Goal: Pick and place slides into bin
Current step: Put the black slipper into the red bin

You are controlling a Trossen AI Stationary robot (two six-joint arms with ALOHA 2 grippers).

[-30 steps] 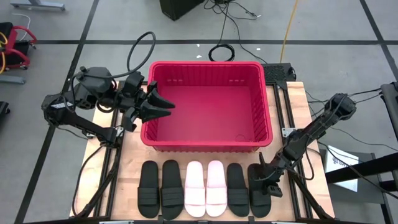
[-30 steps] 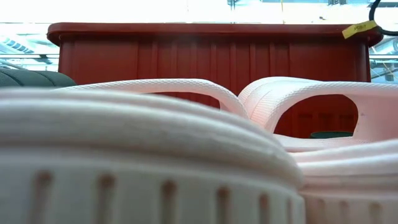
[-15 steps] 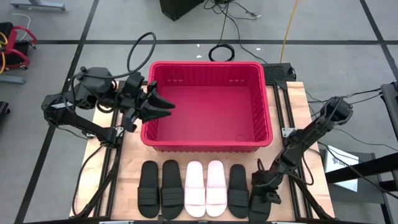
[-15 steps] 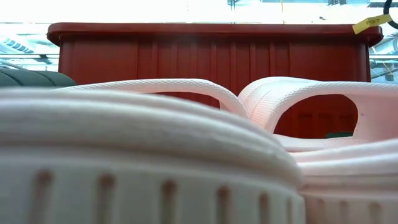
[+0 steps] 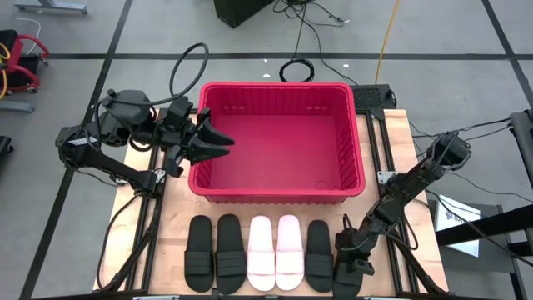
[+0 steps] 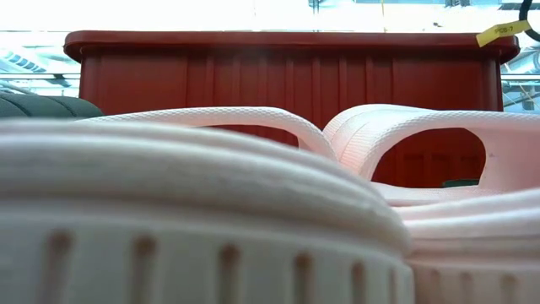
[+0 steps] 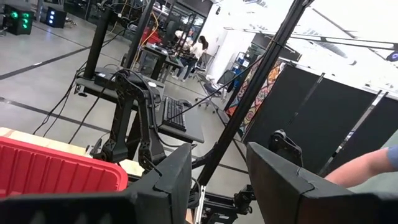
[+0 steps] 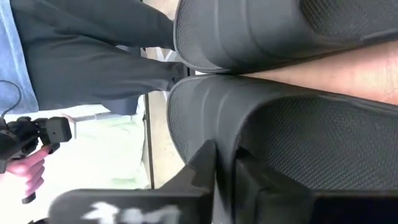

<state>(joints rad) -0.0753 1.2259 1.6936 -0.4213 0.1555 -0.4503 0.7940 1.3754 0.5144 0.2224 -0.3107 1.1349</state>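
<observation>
Six slides lie in a row along the table's near edge: two black (image 5: 215, 252), two pale (image 5: 275, 252), one black (image 5: 318, 254), and a rightmost black one (image 5: 346, 279). My right gripper (image 5: 352, 255) is down on that rightmost slide (image 8: 311, 143) and shut. The red bin (image 5: 279, 193) stands behind the row. My left gripper (image 5: 218, 142) hangs open over the bin's left rim (image 7: 56, 171), touching nothing. In the low view the pale slides (image 6: 253, 169) fill the foreground before the bin (image 6: 278, 76). My right gripper is shut on the rightmost black slide around its middle (image 8: 264, 146). It comes from above and from the far right, slanting down. Its own fingers (image 8: 208, 168) hide which part lies between them. The slide lies flat on the table.
The neighbouring black slide (image 8: 261, 31) lies close beside the one under my right gripper. A person stands past the table's near edge holding a dark device (image 8: 34, 140). Another person's arm (image 7: 367, 168) shows beyond the table. Bare wood (image 5: 179, 204) lies left of the bin.
My right gripper has gone toward the table's near edge and down onto the rightmost black slide.
</observation>
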